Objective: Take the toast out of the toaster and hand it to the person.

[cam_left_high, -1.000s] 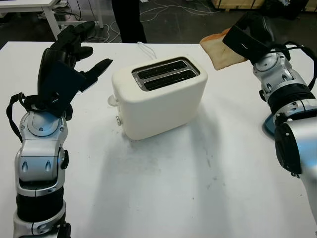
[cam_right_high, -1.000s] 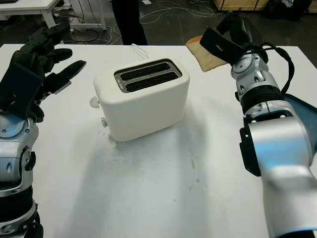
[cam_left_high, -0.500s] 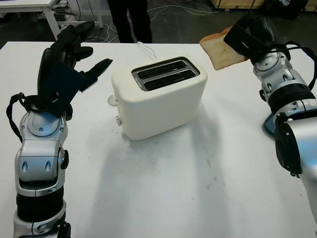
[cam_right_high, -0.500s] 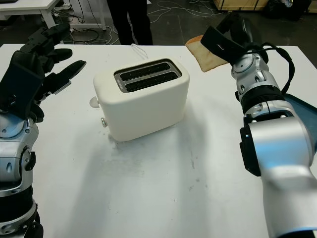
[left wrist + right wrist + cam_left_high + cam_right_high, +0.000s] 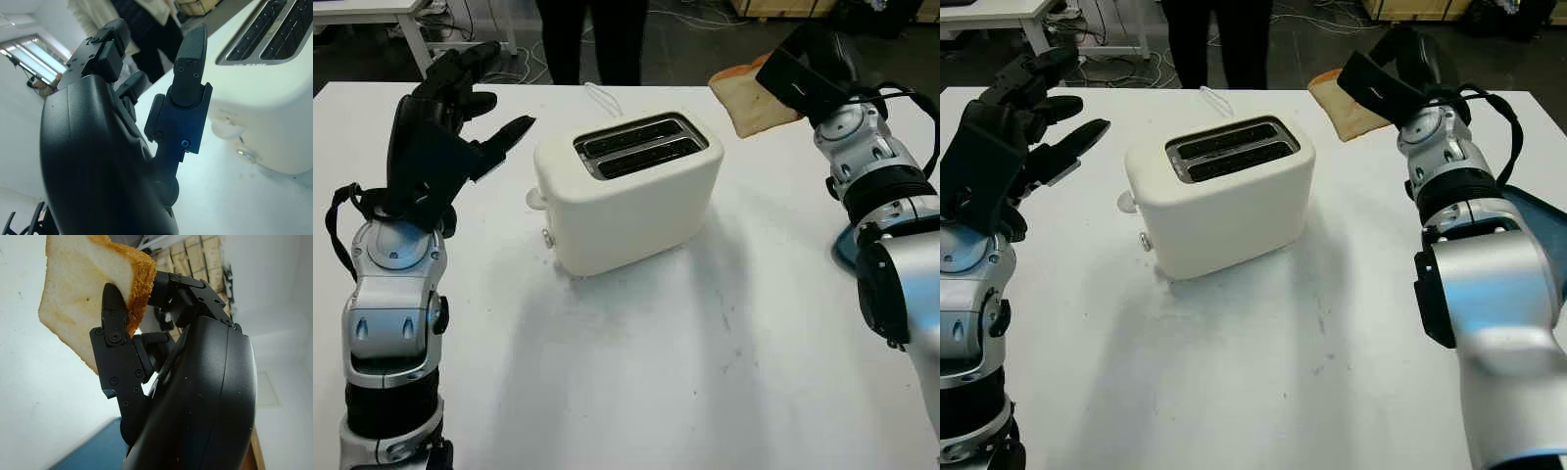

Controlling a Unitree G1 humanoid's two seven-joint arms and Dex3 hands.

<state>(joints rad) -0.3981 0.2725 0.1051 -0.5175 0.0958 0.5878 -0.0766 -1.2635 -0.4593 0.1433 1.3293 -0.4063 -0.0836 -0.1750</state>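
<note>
A cream two-slot toaster stands on the white table, its slots dark. My right hand is raised at the far right edge of the table, shut on a slice of toast that sticks out toward the left. In the right wrist view the toast is pinched between black fingers. My left hand is held open in the air to the left of the toaster. A person in dark trousers stands at the table's far side.
The toaster's white cord runs off the far edge. A blue object lies at the right, behind my right arm. Cables cover the dark floor beyond, with a white table leg at far left.
The person behind the table has stepped to the right. Both of my hands and the toast have stayed where they were.
</note>
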